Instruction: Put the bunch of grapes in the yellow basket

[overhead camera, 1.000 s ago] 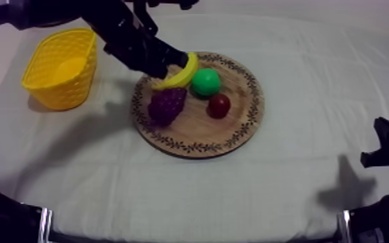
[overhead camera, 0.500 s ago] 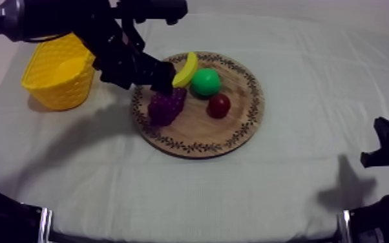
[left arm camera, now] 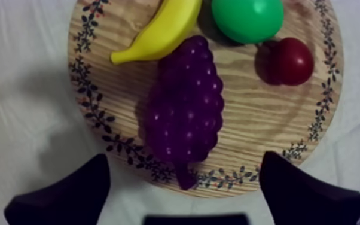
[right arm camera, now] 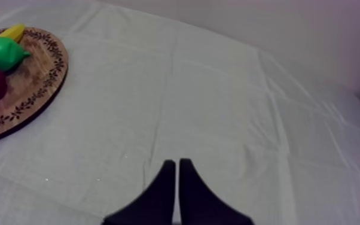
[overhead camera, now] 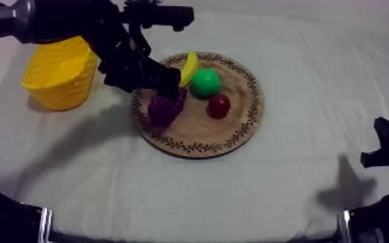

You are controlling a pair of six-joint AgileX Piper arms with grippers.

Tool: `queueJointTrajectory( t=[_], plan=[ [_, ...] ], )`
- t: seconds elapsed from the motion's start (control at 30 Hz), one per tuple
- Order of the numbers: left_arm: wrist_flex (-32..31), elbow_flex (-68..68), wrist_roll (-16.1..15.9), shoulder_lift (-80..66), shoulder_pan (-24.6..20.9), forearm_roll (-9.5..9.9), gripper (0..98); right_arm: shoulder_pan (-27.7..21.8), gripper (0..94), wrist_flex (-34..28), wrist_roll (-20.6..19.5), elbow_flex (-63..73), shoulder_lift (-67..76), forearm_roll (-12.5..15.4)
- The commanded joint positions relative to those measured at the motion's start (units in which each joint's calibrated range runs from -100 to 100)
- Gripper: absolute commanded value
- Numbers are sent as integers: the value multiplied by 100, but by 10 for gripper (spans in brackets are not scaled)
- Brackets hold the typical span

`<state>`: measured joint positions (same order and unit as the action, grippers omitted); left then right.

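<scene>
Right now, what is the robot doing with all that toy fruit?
My left gripper hangs open over the bunch of grapes, with one finger out at each side of it. The grapes lie on the wooden board next to the banana, with the pear and the small red fruit close by. They are not yet lifted. The yellow basket stands beside the board. My right gripper is shut over the cloth.
</scene>
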<state>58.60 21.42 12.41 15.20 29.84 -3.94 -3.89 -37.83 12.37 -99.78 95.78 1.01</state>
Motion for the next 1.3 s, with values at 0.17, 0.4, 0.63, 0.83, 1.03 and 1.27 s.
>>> queueJointTrajectory(
  t=[0.17, 0.4, 0.63, 0.83, 1.03, 1.27],
  plan=[
    [-23, -185, -39, 491, 45, -29, 960, -1, 3, 1, 1, 1, -2, -1],
    [-32, -526, -165, 1105, 118, -74, 962, -1, 3, 1, 1, 1, -2, -1],
    [-36, -990, -330, 1670, 173, -118, 960, -1, 3, 1, 1, 1, -2, -1],
    [17, -1219, -387, 1884, 154, -92, 958, -1, 3, 1, 1, 1, -2, -1],
    [-32, -1193, -366, 1863, 121, -50, 935, -1, 3, 1, 1, 1, -2, -1],
    [-44, -1163, -386, 1839, 77, 2, 838, -1, 3, 1, 1, 1, -2, -1]
  ],
)
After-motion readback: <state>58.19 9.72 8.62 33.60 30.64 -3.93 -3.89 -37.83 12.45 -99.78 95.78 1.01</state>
